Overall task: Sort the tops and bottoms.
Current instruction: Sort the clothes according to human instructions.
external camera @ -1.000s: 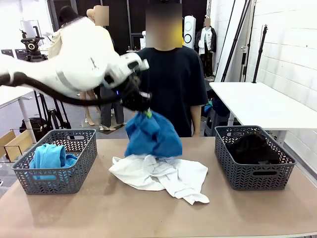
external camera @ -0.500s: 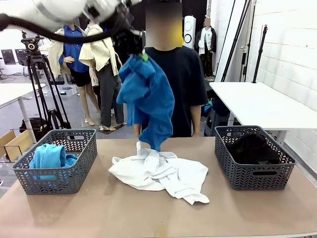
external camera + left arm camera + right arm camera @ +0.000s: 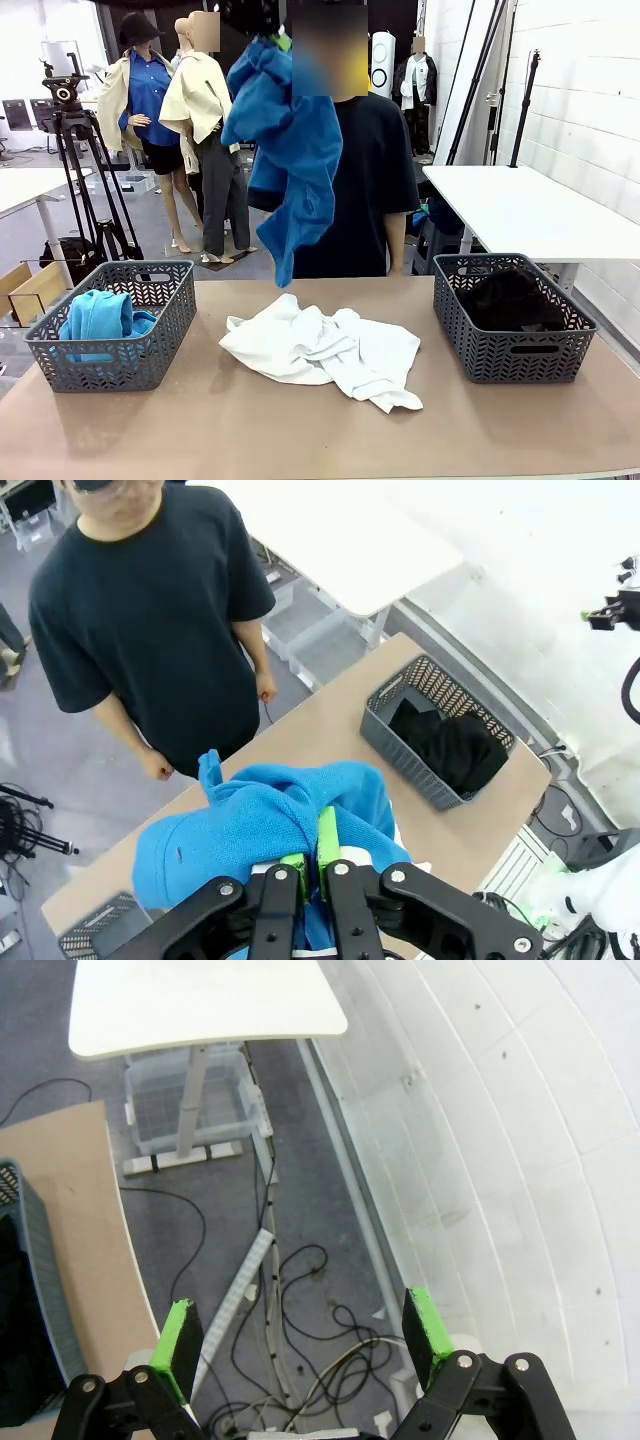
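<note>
White tops (image 3: 325,350) lay unsorted mid-surface (image 3: 200,430). Left basket (image 3: 90,368) had one turquoise top (image 3: 98,318), right basket (image 3: 510,357) the black bottoms (image 3: 510,298). Left fingers (image 3: 326,835) clamped on blue top (image 3: 295,150), high above the surface; right fingers (image 3: 425,1325) apart, empty.

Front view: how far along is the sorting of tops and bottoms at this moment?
Done: one turquoise top lies in the left basket, and the black bottoms are in the right basket. In hand: the left gripper is shut on a blue top that hangs high above the table. Left: the heap of white tops lies unsorted mid-table.
</note>
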You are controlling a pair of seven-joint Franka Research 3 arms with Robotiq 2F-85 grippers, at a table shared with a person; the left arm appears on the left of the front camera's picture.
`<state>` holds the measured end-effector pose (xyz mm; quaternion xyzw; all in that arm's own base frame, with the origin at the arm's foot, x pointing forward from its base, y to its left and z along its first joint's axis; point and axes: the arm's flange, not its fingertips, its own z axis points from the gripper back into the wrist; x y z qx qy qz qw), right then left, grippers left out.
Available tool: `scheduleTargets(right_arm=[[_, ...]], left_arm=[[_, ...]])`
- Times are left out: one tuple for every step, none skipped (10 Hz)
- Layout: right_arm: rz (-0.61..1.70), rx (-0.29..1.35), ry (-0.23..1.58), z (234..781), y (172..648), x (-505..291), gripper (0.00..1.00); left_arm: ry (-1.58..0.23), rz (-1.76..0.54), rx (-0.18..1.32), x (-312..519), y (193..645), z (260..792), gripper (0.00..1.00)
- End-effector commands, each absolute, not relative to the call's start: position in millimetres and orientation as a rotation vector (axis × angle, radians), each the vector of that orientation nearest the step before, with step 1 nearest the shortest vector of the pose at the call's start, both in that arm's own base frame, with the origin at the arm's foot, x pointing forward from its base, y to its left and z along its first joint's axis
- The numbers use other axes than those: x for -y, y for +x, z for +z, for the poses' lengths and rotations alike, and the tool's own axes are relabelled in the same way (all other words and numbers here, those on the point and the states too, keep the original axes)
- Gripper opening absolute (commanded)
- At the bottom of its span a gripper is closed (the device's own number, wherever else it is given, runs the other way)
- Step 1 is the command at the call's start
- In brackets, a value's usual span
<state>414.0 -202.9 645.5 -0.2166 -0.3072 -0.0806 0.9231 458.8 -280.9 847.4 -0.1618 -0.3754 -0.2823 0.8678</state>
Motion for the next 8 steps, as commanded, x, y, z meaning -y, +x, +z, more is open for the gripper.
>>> scheduleTargets(right_arm=[[-0.154,0.623,-0.45,643.2,413.5,202.2,1.0],[-0.154,0.623,-0.45,643.2,413.5,202.2,1.0],[-0.154,0.623,-0.45,643.2,413.5,202.2,1.0],[-0.154,0.623,-0.45,643.2,413.5,202.2,1.0],[-0.154,0.623,-0.45,643.2,413.5,202.2,1.0],[-0.154,0.623,-0.45,643.2,413.5,202.2,1.0],[-0.154,0.623,-0.45,643.2,413.5,202.2,1.0],[-0.154,0.623,-0.45,643.2,413.5,202.2,1.0]], left_arm=[[-0.37,-0.59,0.794,284.2,454.6,877.2,0.0],[-0.384,-0.599,0.802,280.8,448.5,880.6,0.0],[-0.397,-0.61,0.797,277.6,443.3,877.4,0.0],[-0.356,-0.599,0.805,278.1,445.3,871.4,0.0],[-0.356,-0.599,0.805,278.1,445.3,871.4,0.0],[-0.356,-0.599,0.805,278.1,445.3,871.4,0.0],[-0.356,-0.599,0.805,278.1,445.3,871.4,0.0],[-0.356,-0.599,0.805,278.1,445.3,871.4,0.0]])
